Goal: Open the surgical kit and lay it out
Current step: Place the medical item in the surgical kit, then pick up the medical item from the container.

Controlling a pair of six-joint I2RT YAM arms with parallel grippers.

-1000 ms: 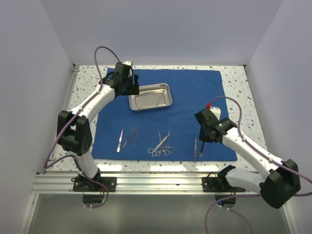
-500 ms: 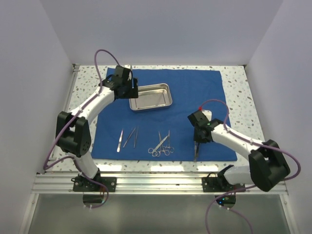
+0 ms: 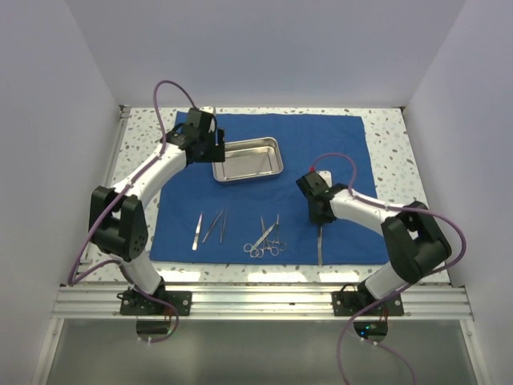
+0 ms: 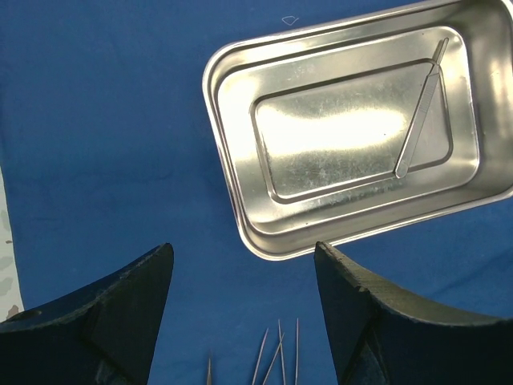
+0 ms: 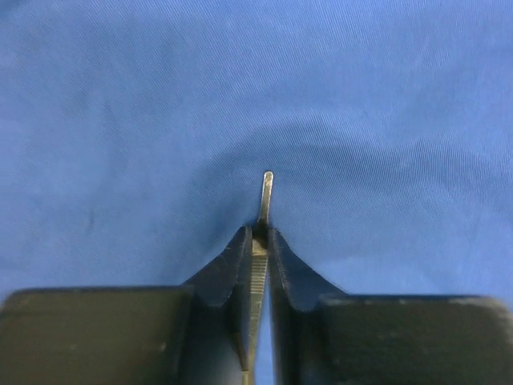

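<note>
Between the fingers of the right gripper (image 5: pixel 256 237), a slim pair of tweezers (image 5: pixel 265 188) is being let go, jaws just starting to open around the steel, tip poking out just ahead over the blue cloth (image 5: pixel 120 96). Whether that tip touches the cloth is hard to say. Over to the left gripper (image 4: pixel 242 250): spread wide, nothing in it, hovering with the steel tray (image 4: pixel 232 200) just ahead of its fingertips, and one thin instrument (image 4: pixel 421 112) lying slantwise inside. Behind those fingers, loose tweezers (image 3: pixel 197 230) and ring-handled clamps (image 3: pixel 266 239) lie on the cloth, between the two grippers; the left wrist view cuts them to bare tips. Speckled desk (image 3: pixel 389 144) shows round the cloth.
</note>
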